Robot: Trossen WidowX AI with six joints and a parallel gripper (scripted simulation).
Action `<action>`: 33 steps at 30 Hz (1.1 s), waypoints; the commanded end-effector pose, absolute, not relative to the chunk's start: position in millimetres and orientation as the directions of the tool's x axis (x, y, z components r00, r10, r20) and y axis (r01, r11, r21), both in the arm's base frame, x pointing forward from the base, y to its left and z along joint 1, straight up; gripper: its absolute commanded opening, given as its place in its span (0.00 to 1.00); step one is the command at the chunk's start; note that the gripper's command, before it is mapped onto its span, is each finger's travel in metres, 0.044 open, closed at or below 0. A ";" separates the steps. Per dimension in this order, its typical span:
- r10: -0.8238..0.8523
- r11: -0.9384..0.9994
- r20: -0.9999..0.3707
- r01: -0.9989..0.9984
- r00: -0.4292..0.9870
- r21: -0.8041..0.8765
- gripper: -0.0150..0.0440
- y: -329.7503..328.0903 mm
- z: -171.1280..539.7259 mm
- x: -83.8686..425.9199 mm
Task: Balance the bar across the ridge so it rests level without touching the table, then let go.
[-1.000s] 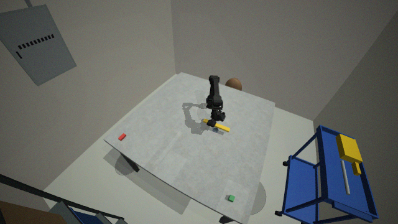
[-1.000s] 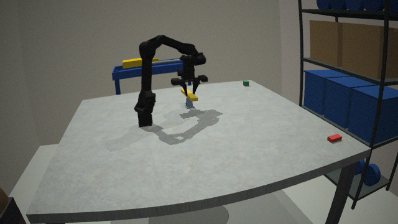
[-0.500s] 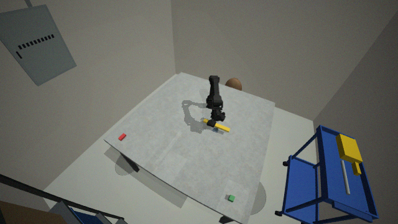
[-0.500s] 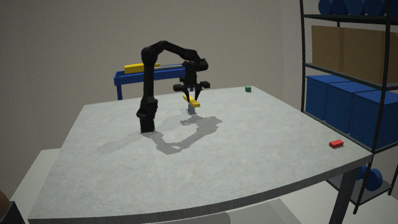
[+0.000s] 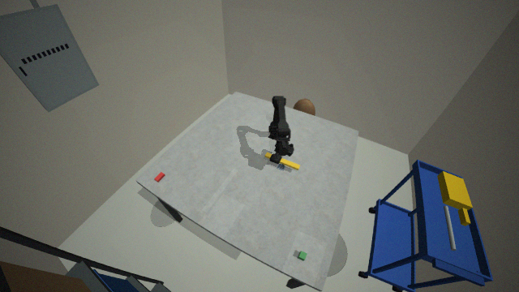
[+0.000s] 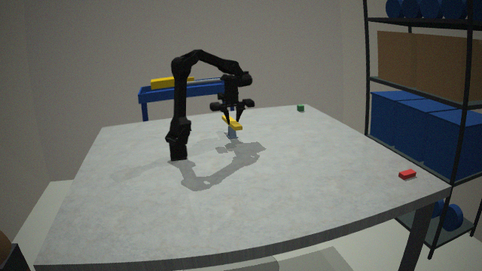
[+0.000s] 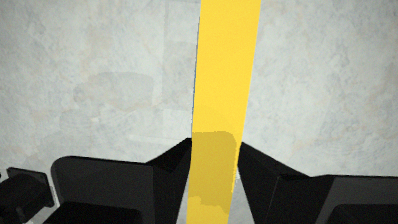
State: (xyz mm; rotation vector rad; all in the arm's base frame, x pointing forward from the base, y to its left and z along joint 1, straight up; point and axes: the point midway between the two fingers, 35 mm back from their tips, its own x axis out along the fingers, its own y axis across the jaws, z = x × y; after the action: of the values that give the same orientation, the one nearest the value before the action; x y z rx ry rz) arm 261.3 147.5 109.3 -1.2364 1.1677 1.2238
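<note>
Grey table [image 5: 259,195] [image 6: 263,181] [image 7: 320,60] carried the rig. Gripper [image 5: 276,158] [image 6: 233,123] [image 7: 214,145] was part-closed, clamped on yellow bar [image 5: 290,163] [image 6: 236,126] [image 7: 225,70]. Red block [image 5: 160,177] [image 6: 407,174] sat at 8 o'clock in the top view.

Landmark: blue two-tier cart [image 5: 422,211] [image 6: 162,95]. On its top tray: yellow box [image 5: 455,190] [image 6: 163,83], grey rod [image 5: 449,228] [image 6: 205,81] beside it. Opposite side of the room from the cart: black-framed shelf rack [image 6: 367,71]. Between them: green cube [image 5: 302,255] [image 6: 300,108], red block [image 5: 160,177] [image 6: 407,174].
</note>
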 end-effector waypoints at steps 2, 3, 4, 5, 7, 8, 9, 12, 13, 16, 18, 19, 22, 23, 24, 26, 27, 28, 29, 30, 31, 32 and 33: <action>0.013 -0.039 -1.000 -0.999 0.022 -0.023 0.25 147.7 108.6 261.5; 0.013 -0.039 -1.000 -0.999 0.022 -0.023 0.25 147.7 108.5 261.5; 0.013 -0.039 -1.000 -0.999 0.022 -0.023 0.25 147.7 108.4 261.5; 0.013 -0.039 -1.000 -0.999 0.022 -0.023 0.25 147.7 108.3 261.5; 0.013 -0.039 -1.000 -0.999 0.022 -0.023 0.25 147.7 108.2 261.5; 0.013 -0.039 -1.000 -0.999 0.022 -0.023 0.25 147.7 108.1 261.5; 0.013 -0.039 -1.000 -0.999 0.022 -0.023 0.25 147.7 107.9 261.5; 0.013 -0.039 -1.000 -0.999 0.022 -0.023 0.25 147.7 107.8 261.5; 0.013 -0.039 -1.000 -0.999 0.022 -0.023 0.25 147.7 107.6 261.5; 0.013 -0.039 -1.000 -0.999 0.022 -0.023 0.25 147.7 107.4 261.5; 0.013 -0.039 -1.000 -0.999 0.022 -0.023 0.25 147.8 107.3 261.5; 0.013 -0.039 -1.000 -0.999 0.022 -0.023 0.25 147.8 107.2 261.5; 0.013 -0.039 -1.000 -0.999 0.022 -0.023 0.25 147.8 106.9 261.5; 0.013 -0.039 -1.000 -0.999 0.022 -0.023 0.25 147.8 106.8 261.5; 0.013 -0.039 -1.000 -0.999 0.022 -0.023 0.25 147.8 106.8 261.5; 0.013 -0.039 -1.000 -0.999 0.022 -0.023 0.25 147.8 106.6 261.5; 0.013 -0.039 -1.000 -0.999 0.022 -0.023 0.25 147.8 106.5 261.5; 0.013 -0.039 -1.000 -0.999 0.022 -0.023 0.25 147.8 106.4 261.5; 0.013 -0.039 -1.000 -0.999 0.022 -0.023 0.25 147.8 106.3 261.5; 0.013 -0.039 -1.000 -0.999 0.022 -0.023 0.25 147.8 106.3 261.5; 0.013 -0.039 -1.000 -0.999 0.022 -0.023 0.25 147.8 106.2 261.5; 0.013 -0.039 -1.000 -0.999 0.022 -0.023 0.25 147.8 106.1 261.5; 0.013 -0.039 -1.000 -0.999 0.022 -0.023 0.25 147.8 105.9 261.5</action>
State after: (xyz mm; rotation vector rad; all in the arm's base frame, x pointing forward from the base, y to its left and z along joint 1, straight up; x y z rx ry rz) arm 261.4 147.6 106.6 -1.2365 1.1676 1.2239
